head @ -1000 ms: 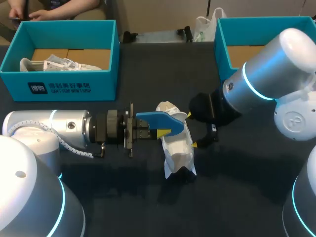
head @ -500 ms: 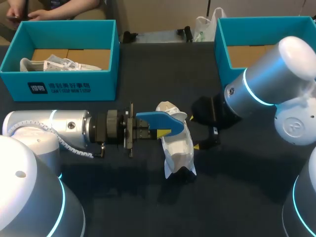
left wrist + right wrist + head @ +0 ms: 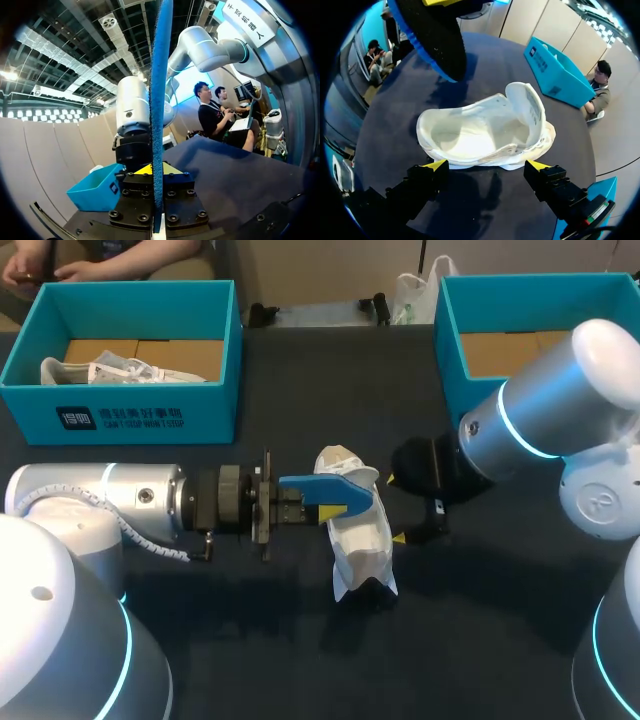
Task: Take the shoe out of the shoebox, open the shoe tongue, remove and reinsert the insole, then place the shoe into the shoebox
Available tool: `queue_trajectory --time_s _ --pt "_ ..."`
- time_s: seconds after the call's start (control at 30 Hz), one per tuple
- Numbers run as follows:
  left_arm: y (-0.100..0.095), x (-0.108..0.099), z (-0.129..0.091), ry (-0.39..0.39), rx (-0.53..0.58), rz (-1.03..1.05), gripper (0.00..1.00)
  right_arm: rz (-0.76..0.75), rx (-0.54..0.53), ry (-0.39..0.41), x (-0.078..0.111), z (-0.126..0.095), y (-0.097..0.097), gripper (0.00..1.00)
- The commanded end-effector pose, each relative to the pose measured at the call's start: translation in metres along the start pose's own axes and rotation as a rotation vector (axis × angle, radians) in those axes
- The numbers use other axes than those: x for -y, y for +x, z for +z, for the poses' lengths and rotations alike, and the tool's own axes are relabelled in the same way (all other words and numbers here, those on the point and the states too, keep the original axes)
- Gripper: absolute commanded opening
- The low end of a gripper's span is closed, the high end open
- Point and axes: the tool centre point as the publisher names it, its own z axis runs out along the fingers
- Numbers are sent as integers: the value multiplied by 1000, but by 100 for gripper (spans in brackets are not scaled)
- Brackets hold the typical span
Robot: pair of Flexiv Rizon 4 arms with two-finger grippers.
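Observation:
A white shoe (image 3: 362,540) lies on the dark table at the middle, its mouth gaping and its tongue pulled up (image 3: 485,130). My left gripper (image 3: 328,511) comes in from the left and is shut on a blue insole (image 3: 330,487), held level above the shoe's tongue. In the left wrist view the insole (image 3: 160,100) stands edge-on between the fingers of that gripper (image 3: 156,170). My right gripper (image 3: 396,509) stands open just right of the shoe, its yellow tips apart. In the right wrist view the shoe sits just ahead of the right gripper (image 3: 487,167), with the insole (image 3: 432,37) beyond it.
A teal shoebox (image 3: 215,350) at the back left holds another white shoe (image 3: 110,370). A second teal shoebox (image 3: 450,330) stands at the back right, behind my right arm. Bare dark table stretches in front of the shoe.
My right gripper has drawn back a little to the right, away from the shoe. The left gripper keeps hold of the insole and has barely shifted.

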Motion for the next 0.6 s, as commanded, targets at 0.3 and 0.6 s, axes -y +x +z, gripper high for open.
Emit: queue_trajectory --time_s 0.3,0.6 --pt "12 -16 21 6 -4 -3 0 0 3 0 0 0 1 100" --pt "18 -30 25 -27 14 11 0 0 3 0 0 0 1 100"
